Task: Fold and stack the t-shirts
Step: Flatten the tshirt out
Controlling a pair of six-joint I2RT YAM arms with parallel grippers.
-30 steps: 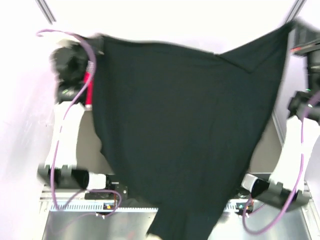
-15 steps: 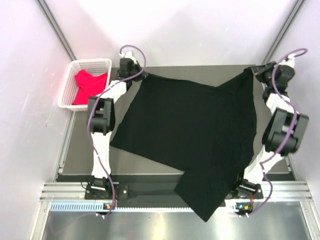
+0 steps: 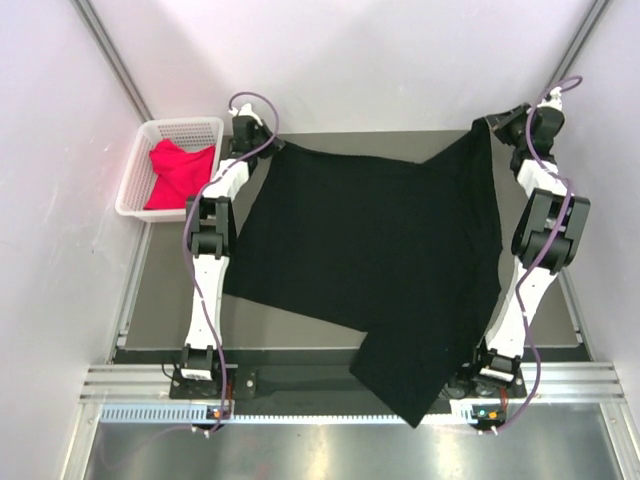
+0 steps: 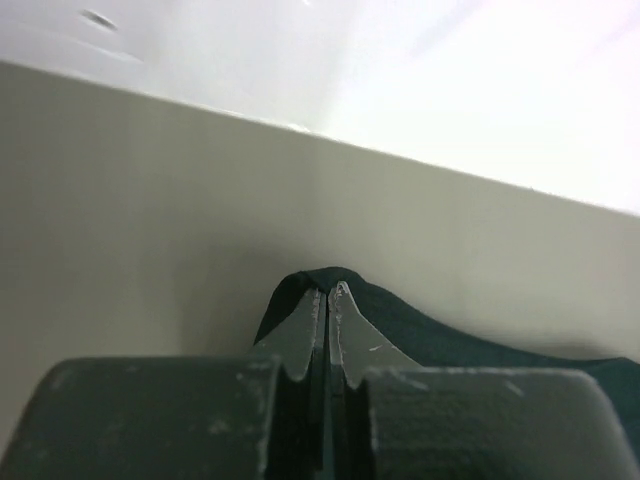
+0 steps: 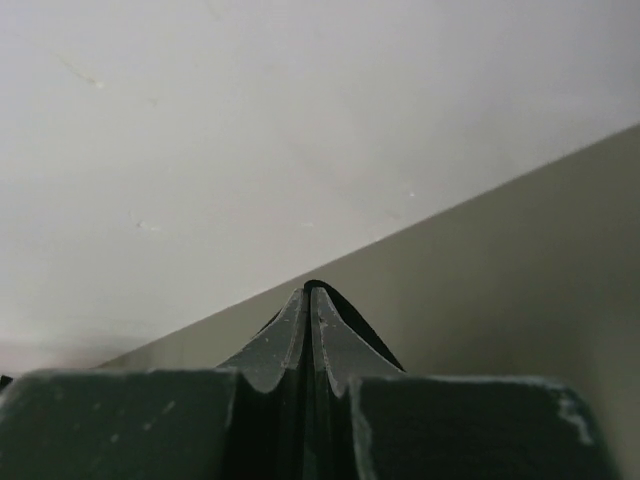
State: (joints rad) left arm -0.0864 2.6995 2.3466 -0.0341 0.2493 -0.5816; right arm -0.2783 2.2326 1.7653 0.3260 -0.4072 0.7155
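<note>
Two robot arms reach to the far end of a dark table (image 3: 165, 300) with a black t-shirt (image 3: 380, 250) stretched between them. The left gripper (image 3: 262, 143) pinches the shirt's far-left corner near the table's back edge. The right gripper (image 3: 497, 122) pinches the far-right corner, which rises to a peak above the back-right of the table.

From the left wrist, the fingers (image 4: 300, 335) are pressed together, with a fold of black cloth bulging out around their tips above the pale grey tabletop. From the right wrist, the fingers (image 5: 335, 345) meet the same way, with a thin rim of black fabric showing at their point against the grey tabletop (image 5: 250, 120).

Between the two pinched corners the shirt's far edge dips in a shallow sag, with a diagonal crease running down from the right corner. The cloth spreads over most of the table's middle and right. Its left edge slants toward the left arm. Its near end narrows to a flap that hangs over the table's front edge and across the metal rail (image 3: 300, 412), close to the right arm's base.

A red-pink t-shirt (image 3: 175, 172) lies crumpled in a white lattice basket (image 3: 185, 124) off the table's far-left corner, just beside the left arm's wrist.
</note>
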